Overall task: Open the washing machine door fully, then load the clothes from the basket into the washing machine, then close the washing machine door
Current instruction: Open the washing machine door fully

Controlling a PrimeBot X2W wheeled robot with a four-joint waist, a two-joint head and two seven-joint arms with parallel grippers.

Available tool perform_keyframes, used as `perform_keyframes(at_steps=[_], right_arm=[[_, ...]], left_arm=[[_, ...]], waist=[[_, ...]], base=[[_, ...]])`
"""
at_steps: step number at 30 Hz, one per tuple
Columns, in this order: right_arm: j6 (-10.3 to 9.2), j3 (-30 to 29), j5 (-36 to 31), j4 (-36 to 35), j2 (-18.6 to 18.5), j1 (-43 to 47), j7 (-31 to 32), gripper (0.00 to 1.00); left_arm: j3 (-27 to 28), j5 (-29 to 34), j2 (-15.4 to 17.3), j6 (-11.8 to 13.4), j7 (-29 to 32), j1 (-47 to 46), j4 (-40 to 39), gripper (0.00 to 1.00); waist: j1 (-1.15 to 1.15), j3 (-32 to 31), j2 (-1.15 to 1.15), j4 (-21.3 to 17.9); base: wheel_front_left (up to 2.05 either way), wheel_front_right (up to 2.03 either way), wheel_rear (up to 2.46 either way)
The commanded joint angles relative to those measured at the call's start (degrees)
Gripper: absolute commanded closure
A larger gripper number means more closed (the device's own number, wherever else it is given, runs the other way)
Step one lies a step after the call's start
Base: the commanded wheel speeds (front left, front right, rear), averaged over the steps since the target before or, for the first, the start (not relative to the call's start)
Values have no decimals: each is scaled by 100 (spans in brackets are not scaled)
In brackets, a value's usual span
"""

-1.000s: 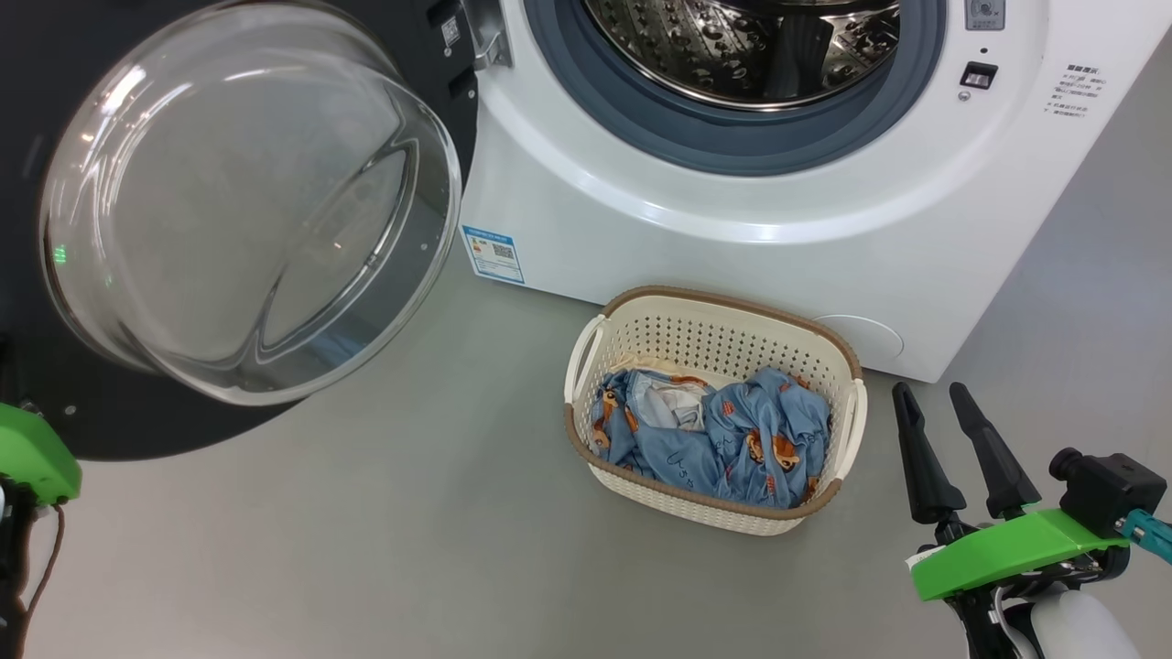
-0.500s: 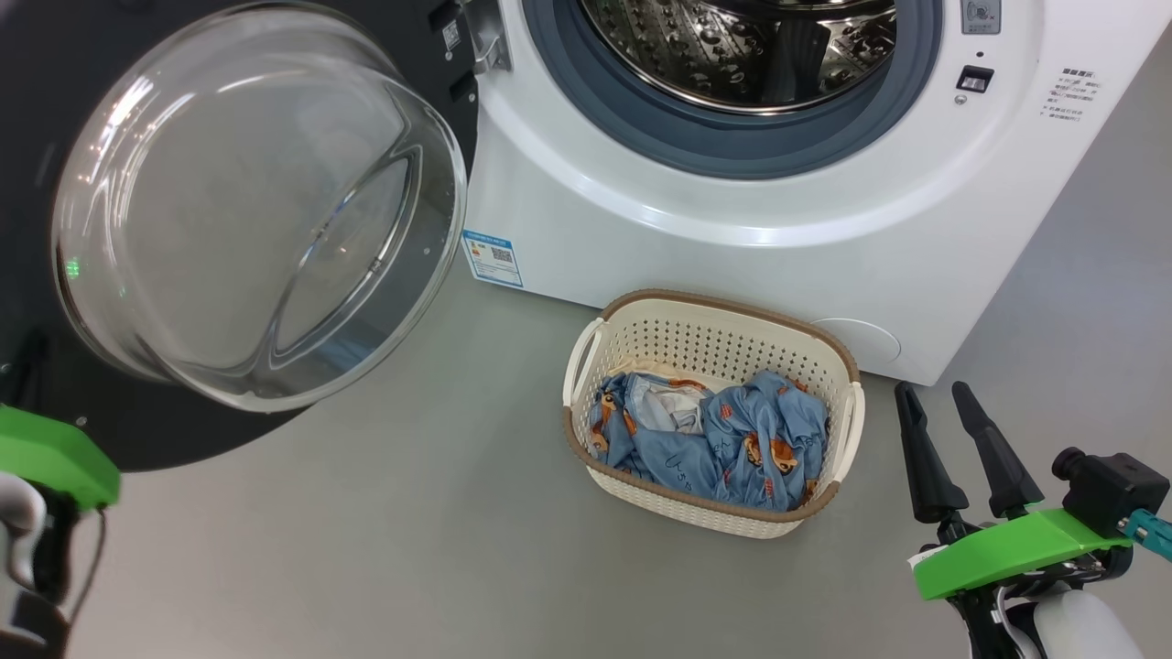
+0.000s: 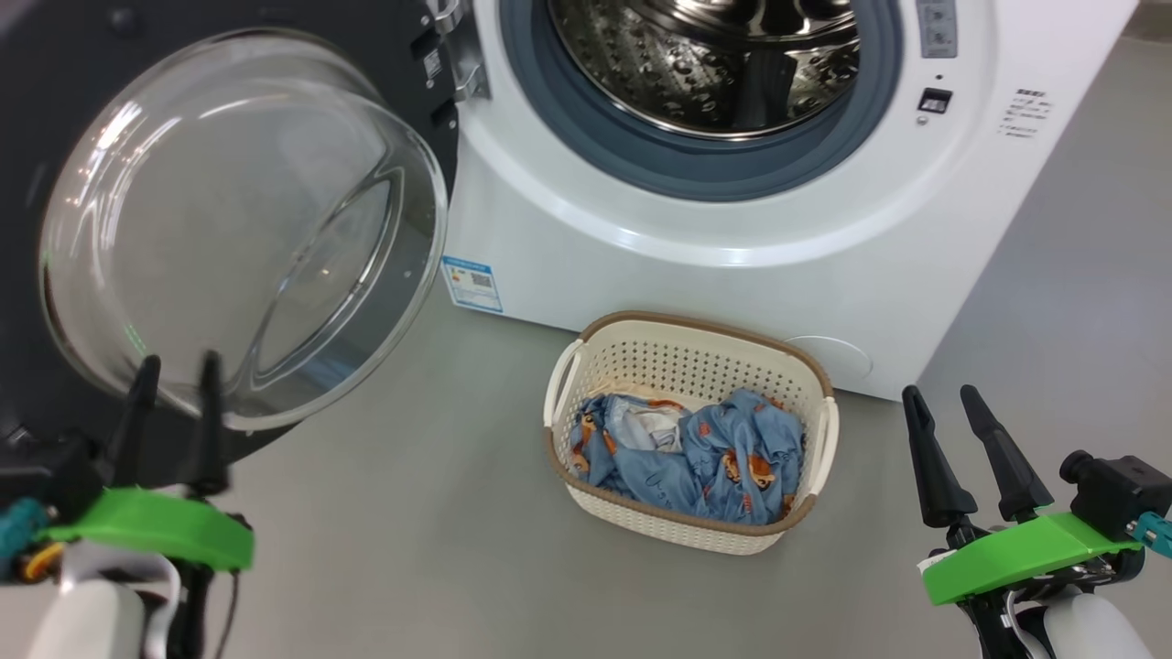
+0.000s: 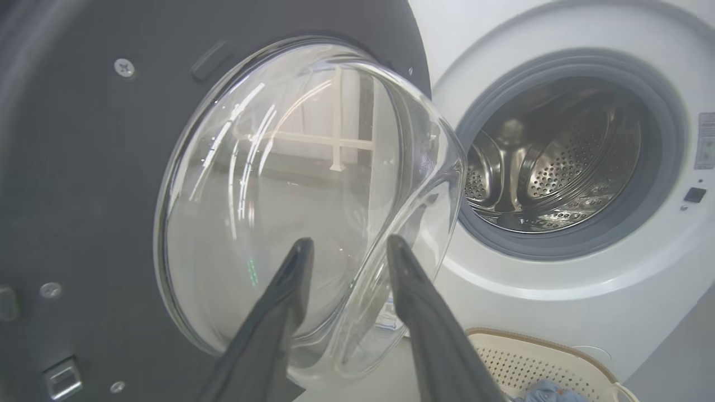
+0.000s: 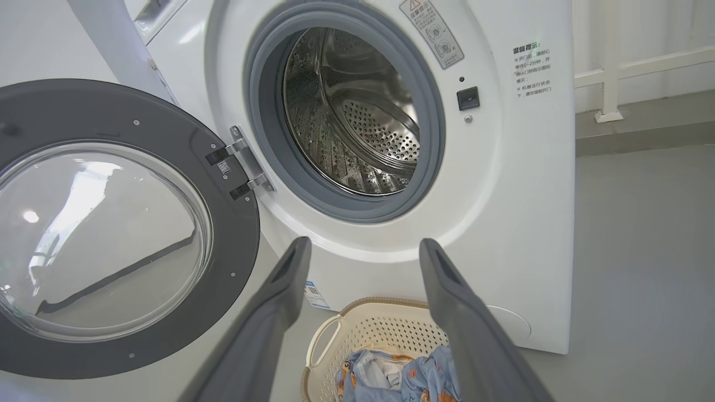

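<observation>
The round washing machine door (image 3: 238, 229), glossy black rim around clear bulging glass, is standing wide open left of the white boxy washing machine (image 3: 732, 275). The blue printed fabric clothes (image 3: 696, 458) are lying in the cream perforated plastic basket (image 3: 696, 322), which is sitting on the grey floor (image 3: 412, 531) just before the machine. The left gripper (image 3: 180, 361), near the glass, and the right gripper (image 3: 938, 394), beside the basket, are hovering open and empty.

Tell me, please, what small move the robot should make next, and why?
Probably lower the right gripper toward the clothes in the basket: the washing machine door already hangs wide open, and that gripper, jaws open and empty, is the nearer one.
</observation>
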Motion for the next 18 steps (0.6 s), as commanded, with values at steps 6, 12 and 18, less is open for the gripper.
perform_keyframes(at_steps=[6,12,18], right_arm=[[57,202,-35,-153,-81,80,-69,0],[57,274,-48,-196,-113,98,-69,0],[57,373,-63,-216,-176,129,-69,0]], left_arm=[[61,34,-1,193,83,436,-930,0],[-84,7,-168,262,115,766,-1217,0],[-166,1,-283,285,76,930,-1168,0]], waist=[[0,-154,0,-320],[0,-249,0,-686],[0,-334,0,-1116]], base=[[0,0,0],[0,0,0],[0,0,0]])
